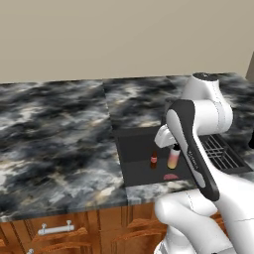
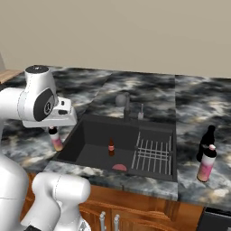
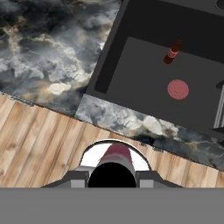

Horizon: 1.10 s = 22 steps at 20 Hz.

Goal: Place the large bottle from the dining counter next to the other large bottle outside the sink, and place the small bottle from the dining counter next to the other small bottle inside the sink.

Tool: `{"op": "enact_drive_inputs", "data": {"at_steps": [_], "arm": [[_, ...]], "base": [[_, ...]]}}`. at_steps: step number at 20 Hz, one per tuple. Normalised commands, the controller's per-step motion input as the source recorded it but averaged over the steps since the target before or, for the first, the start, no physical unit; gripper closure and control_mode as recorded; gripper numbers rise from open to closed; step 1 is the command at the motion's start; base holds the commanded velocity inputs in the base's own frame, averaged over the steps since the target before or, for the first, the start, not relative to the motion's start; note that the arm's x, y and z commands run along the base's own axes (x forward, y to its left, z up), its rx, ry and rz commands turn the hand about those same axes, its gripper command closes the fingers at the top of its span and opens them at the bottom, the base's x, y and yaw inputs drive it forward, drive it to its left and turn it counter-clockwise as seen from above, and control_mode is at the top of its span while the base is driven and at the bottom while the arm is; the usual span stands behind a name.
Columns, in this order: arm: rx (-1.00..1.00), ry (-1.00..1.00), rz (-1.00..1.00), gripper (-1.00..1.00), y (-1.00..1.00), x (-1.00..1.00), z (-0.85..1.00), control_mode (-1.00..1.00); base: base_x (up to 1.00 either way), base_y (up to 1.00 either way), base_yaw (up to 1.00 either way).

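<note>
Claw (image 3: 111, 174) tight around small bottle (image 2: 56, 140)

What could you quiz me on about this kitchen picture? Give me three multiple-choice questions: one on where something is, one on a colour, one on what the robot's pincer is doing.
1. Where does the small red bottle stand?
A. inside the sink
B. on the wooden floor
C. beside the black bottle

2. What colour is the tall bottle that stands right behind the pink dark-capped bottle on the counter right of the sink?
A. green
B. black
C. white

3. What is the pincer doing?
A. hanging open with nothing in it
B. shut on the small pale pink-orange bottle
C. pressing the faucet

Answers:
1 A: it stands on the dark basin floor near the red drain.
2 B: it is dark all over, wine-bottle shaped.
3 B: the bottle hangs from the pincer in front of the counter's front edge.
</note>
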Motion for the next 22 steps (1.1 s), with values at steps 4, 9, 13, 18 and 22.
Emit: {"op": "enact_drive_inputs", "data": {"at_steps": [4,9,13,18,22], "arm": [[0.00,0.00,0.00,1.00,0.00,0.00,0.00,-1.00],[0.00,0.00,-0.03,1.00,0.32,0.24,-0.05,-1.00],[0.00,0.00,-0.02,1.00,0.28,0.43,0.00,-1.00],[0.00,-0.03,-0.04,1.00,0.08,0.42,-0.07,-1.00],[0.00,-0.01,-0.07,1.00,0.01,0.42,-0.17,-1.00]], "base": [[0.00,0.00,0.00],[0.00,0.00,0.00],[0.00,0.00,0.00],[0.00,0.00,0.00],[0.00,0.00,0.00]]}}
